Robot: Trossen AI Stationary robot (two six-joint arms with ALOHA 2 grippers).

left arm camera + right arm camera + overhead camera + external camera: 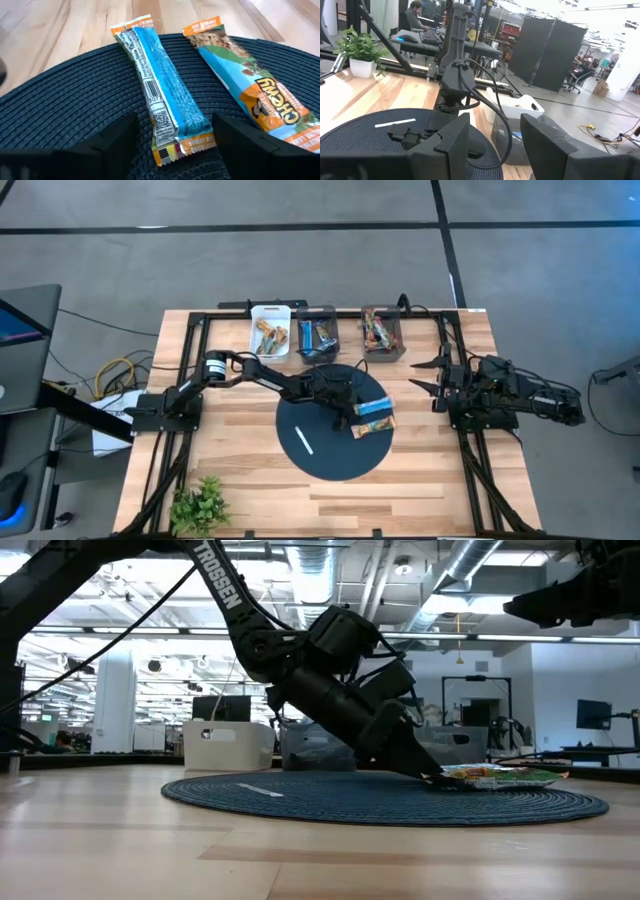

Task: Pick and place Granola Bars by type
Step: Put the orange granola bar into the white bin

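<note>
Two Granola Bars lie flat on a round dark blue mat point(330, 465). The far one is a blue bar point(162, 95) lying barcode side up, also seen from above as the blue bar point(374, 407). An orange-and-blue bar point(260, 92) lies beside it, toward the near edge point(373, 426). My left gripper point(175, 150) reaches in from the table's left, slanting down. It is open, with one finger on each side of the blue bar's near end, and touches nothing that I can see. My right gripper point(492, 150) hangs open above the table's right edge point(428, 375).
A thin white stick point(303, 442) lies on the mat's left part. Three bins stand along the far edge: a white one point(270, 330) and two dark ones point(318, 332) point(383, 330), each holding bars. A small green plant point(200, 505) sits at the near left corner.
</note>
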